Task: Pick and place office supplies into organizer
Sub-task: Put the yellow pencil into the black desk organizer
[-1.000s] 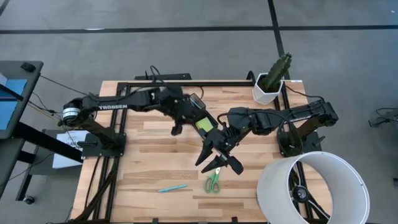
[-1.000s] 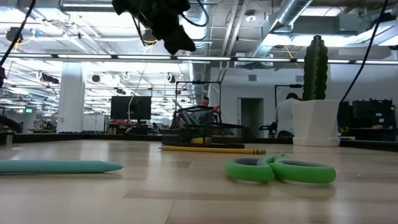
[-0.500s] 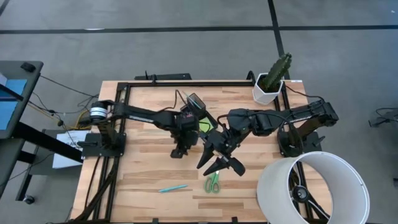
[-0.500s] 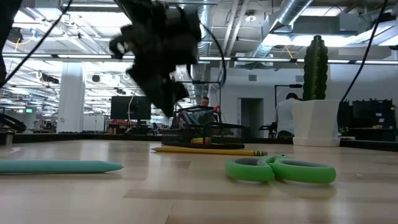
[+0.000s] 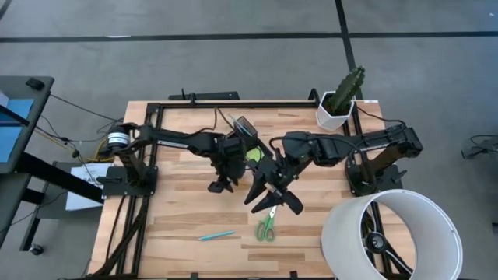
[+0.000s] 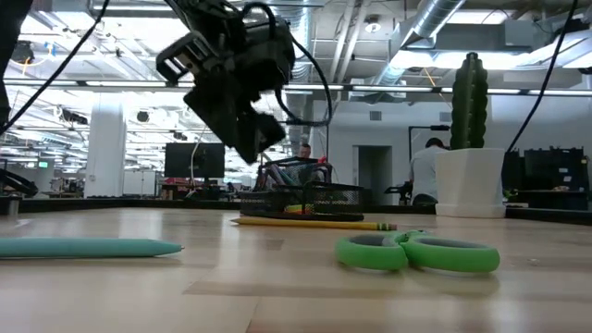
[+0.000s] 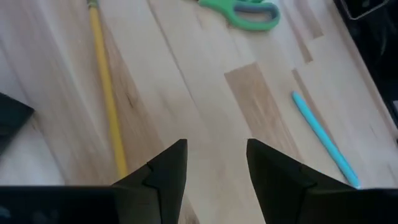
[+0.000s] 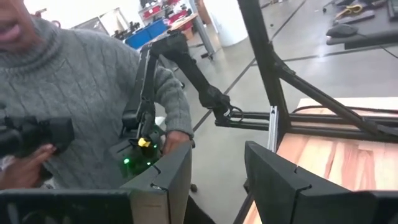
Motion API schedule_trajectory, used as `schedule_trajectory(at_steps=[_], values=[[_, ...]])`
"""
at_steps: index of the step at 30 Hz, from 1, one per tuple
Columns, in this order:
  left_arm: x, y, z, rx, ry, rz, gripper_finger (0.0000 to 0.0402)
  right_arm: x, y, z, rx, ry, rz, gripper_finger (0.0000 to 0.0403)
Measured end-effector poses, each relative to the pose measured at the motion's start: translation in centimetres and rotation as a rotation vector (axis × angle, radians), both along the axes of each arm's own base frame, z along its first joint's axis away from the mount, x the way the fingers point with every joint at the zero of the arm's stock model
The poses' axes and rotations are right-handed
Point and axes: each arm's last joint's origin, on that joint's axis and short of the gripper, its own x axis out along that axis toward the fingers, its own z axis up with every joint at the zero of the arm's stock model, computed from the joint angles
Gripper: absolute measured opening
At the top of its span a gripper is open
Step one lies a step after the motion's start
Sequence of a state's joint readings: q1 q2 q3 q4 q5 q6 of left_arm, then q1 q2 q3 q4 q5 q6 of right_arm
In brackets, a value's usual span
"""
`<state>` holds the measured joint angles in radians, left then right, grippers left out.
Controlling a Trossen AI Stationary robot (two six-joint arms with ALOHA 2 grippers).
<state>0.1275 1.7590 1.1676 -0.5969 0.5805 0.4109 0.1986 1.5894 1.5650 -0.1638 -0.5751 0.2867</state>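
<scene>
My left gripper [image 5: 217, 185] [image 7: 214, 163] [image 6: 242, 129] hangs open and empty above the bare wood on the near side of the black organizer [image 5: 243, 134] [image 6: 298, 192]. A lime-green sticky pad [image 5: 254, 155] lies in the organizer. A yellow pencil [image 7: 107, 93] [image 6: 314, 223] lies flat on the table close to this gripper. Nearer the front edge lie the green-handled scissors [image 5: 267, 227] [image 7: 245, 14] [image 6: 416, 252] and a teal pen [image 5: 215, 235] [image 7: 323, 137] [image 6: 88, 247]. My right gripper [image 5: 275, 202] [image 8: 214, 171] is open and empty, just beyond the scissors.
A white plant pot with a cactus [image 5: 336, 109] [image 6: 470, 180] stands at the far right corner. A large white cylinder [image 5: 389, 233] fills the near right corner. A person in a grey sweater [image 8: 81, 93] shows beyond the table in the right wrist view.
My left gripper has swung from beside the organizer toward the table's near edge and come down, turning as it went; it stays open. The right gripper has hardly moved. Scissors, pen and pencil lie where they were.
</scene>
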Motion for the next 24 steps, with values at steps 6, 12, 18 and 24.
schedule_trajectory(at_steps=[6, 12, 18, 24], values=[[-4.2, 2.0, -0.1, 0.074, -0.026, 0.099, 0.0158, 0.3, -1.2, 0.2, 0.024, -0.003, -0.040, 0.0142], [-8.4, 3.1, -1.3, 0.029, -0.296, 0.329, 0.0158, 0.7, -3.0, 0.3, 0.024, -0.019, -0.104, 0.0139], [-9.3, 2.1, -2.7, 0.046, -0.625, 0.499, 0.0158, 0.9, -3.9, 0.4, 0.023, -0.031, -0.145, 0.0137], [-9.0, 1.2, -5.9, 0.085, -0.510, 0.494, 0.0158, 0.9, -3.9, 0.6, 0.022, -0.050, -0.166, 0.0134]])
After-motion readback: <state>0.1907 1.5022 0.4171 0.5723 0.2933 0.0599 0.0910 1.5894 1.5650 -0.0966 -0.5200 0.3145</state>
